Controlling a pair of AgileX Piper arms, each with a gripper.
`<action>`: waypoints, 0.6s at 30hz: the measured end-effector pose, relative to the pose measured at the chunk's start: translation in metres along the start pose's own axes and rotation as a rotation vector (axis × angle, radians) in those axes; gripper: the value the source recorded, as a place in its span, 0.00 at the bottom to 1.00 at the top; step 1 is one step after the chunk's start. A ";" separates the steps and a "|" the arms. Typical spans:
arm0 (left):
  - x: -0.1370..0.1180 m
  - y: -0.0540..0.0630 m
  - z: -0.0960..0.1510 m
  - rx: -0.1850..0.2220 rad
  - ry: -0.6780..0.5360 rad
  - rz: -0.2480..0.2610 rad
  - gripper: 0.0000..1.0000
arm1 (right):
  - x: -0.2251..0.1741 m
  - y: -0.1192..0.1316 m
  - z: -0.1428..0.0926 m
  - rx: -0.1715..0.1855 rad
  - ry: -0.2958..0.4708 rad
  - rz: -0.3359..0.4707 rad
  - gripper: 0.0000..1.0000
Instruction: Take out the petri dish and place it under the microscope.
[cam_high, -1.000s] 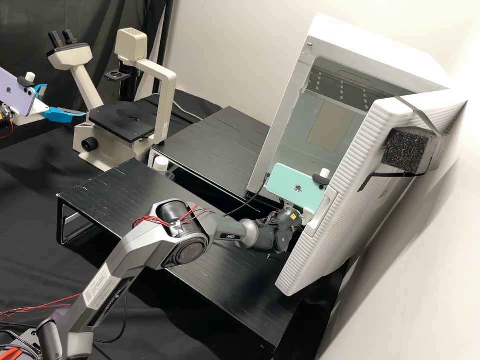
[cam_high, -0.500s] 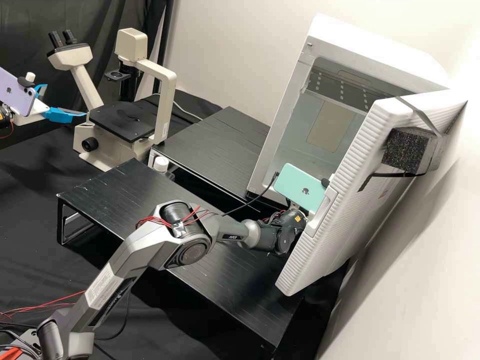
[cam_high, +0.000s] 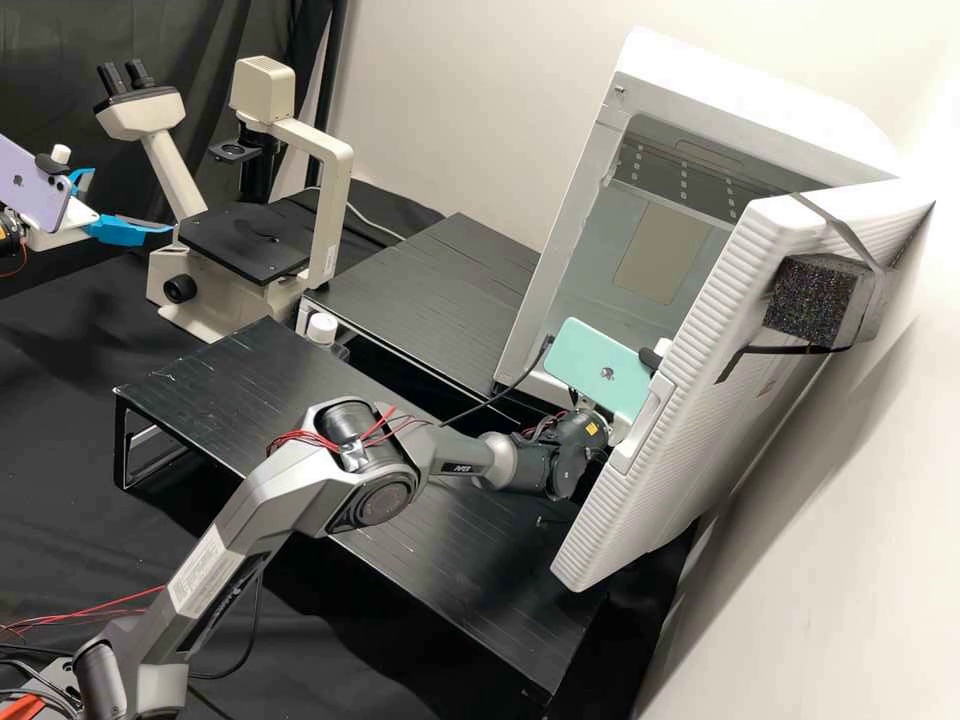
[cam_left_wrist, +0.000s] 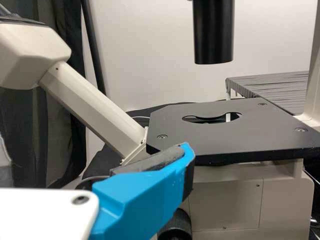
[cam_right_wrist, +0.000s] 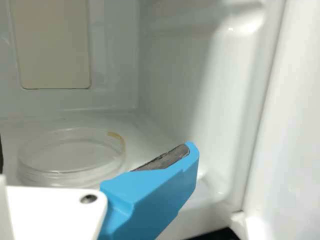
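Observation:
In the high view my left gripper (cam_high: 131, 200) stands open beside the microscope (cam_high: 322, 160), left of its black stage (cam_high: 245, 240). The left wrist view has that empty gripper (cam_left_wrist: 95, 155) just short of the stage (cam_left_wrist: 240, 137). At the mouth of the white incubator (cam_high: 560, 240), behind its door, is my right gripper (cam_high: 602, 412), its fingertips hidden there. A clear round petri dish (cam_right_wrist: 70, 152) with a yellowish mark on its rim lies flat on the incubator floor, ahead of the open right gripper (cam_right_wrist: 95, 155) in the right wrist view; contact cannot be told.
The swung-open door (cam_high: 690, 400) stands close on the right arm's right side. Two low black platforms (cam_high: 430, 290) span the bench between microscope and incubator. A white-capped bottle (cam_high: 322, 330) is by their gap. An inner side wall (cam_right_wrist: 200, 75) rises near the right gripper.
The right wrist, with the green phone mounted on it, has shifted slightly right and tilted, then risen a little at the incubator opening. My left arm has kept still.

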 end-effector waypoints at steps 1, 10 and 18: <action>0.000 0.000 0.000 0.000 0.000 0.000 1.00 | 0.001 -0.002 -0.003 0.000 0.005 -0.003 1.00; 0.000 0.000 0.000 0.000 0.000 0.000 1.00 | 0.008 -0.006 -0.017 -0.027 0.020 -0.022 1.00; 0.000 0.000 0.000 0.000 0.000 0.000 1.00 | 0.021 -0.023 -0.011 -0.031 -0.020 -0.057 1.00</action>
